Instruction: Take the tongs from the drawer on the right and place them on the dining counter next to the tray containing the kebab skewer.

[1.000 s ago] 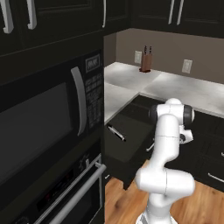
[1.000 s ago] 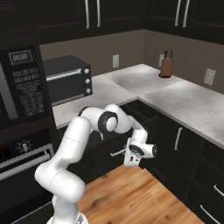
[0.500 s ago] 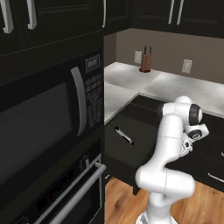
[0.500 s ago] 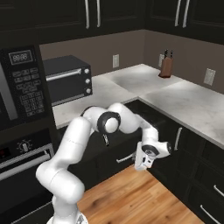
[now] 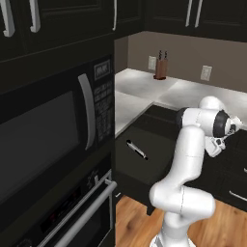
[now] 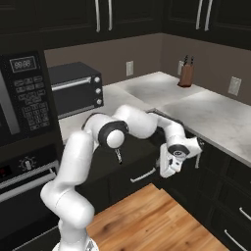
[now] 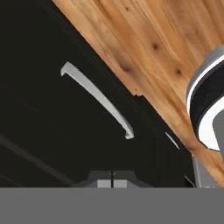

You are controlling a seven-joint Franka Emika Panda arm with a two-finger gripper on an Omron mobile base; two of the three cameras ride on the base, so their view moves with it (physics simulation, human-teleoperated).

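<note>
In the left base view, you see the drawer [image 5: 144, 149] pulled open below the corner of the pale worktop [image 5: 140, 94], and the tongs [image 5: 136, 149] lie inside it on the dark floor of the drawer, slanted, untouched. The arm bends over to the right of the drawer, its hand turned away toward the black cabinets on the right; the claw itself is hard to make out here. A knife block [image 5: 160, 70] stands at the back wall, well apart from all this.

In the right base view, your claw [image 6: 166, 169] hangs low in front of the drawer front, beside its silver bar handle [image 6: 142, 175], empty. The tongs [image 6: 118, 156] show just behind the arm's elbow joint, inside the open drawer. A toaster oven [image 6: 76, 88] sits on the worktop at the left.

In the hand view, the claw [image 7: 112, 183] points at a black cabinet front with a slim silver handle [image 7: 98, 98] crossing it on a slant, wooden floor [image 7: 153, 48] beyond. Its two tips stand pressed together with no gap and nothing between them.

By my reading, the opening step is done and the pick has not begun. Next you need to spread the claw, lift the hand above the drawer's rim, swing back over the tongs, line the tips across their arms, then descend to grasp.
</note>
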